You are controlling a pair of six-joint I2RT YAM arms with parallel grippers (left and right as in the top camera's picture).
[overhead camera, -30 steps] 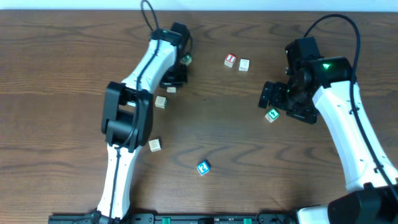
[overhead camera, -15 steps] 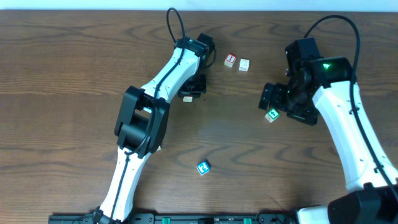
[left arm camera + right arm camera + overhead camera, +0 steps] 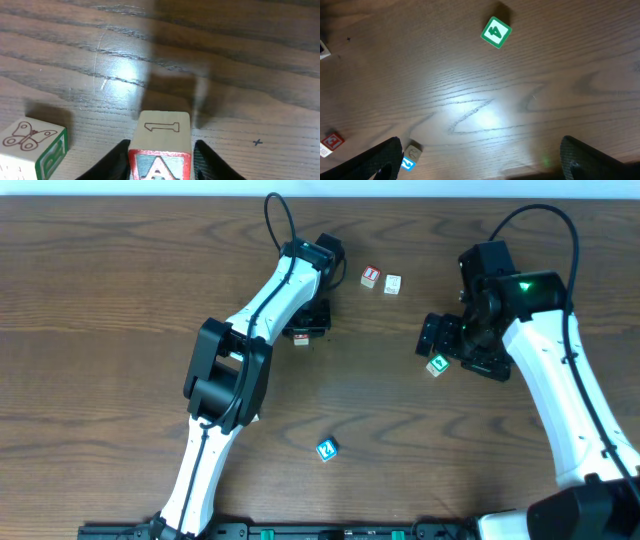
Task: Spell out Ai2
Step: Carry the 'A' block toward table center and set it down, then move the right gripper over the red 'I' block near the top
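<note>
The left pincer (image 3: 160,167) is closed on a wooden block (image 3: 160,150), one finger (image 3: 116,161) on each side of it. The block shows a red-framed letter A on the face towards the wrist camera and a 1 on the face above that. Whether it touches the counter (image 3: 120,300) I cannot tell. From overhead it sits near the middle of the far half of the counter, by the left arm's tip. Just to its left in the left wrist view stands a second block (image 3: 31,150) with a butterfly drawing and a green letter, apart from the held one.

The right pincer (image 3: 485,165) is spread wide and holds nothing. A green block (image 3: 496,32) marked 4 lies on the counter under the right arm, touching neither finger.

A red block (image 3: 371,276) and a pale block (image 3: 393,283) lie side by side between the two arms at the far side. A blue block (image 3: 327,449) lies alone nearer the front, well apart from the others
</note>
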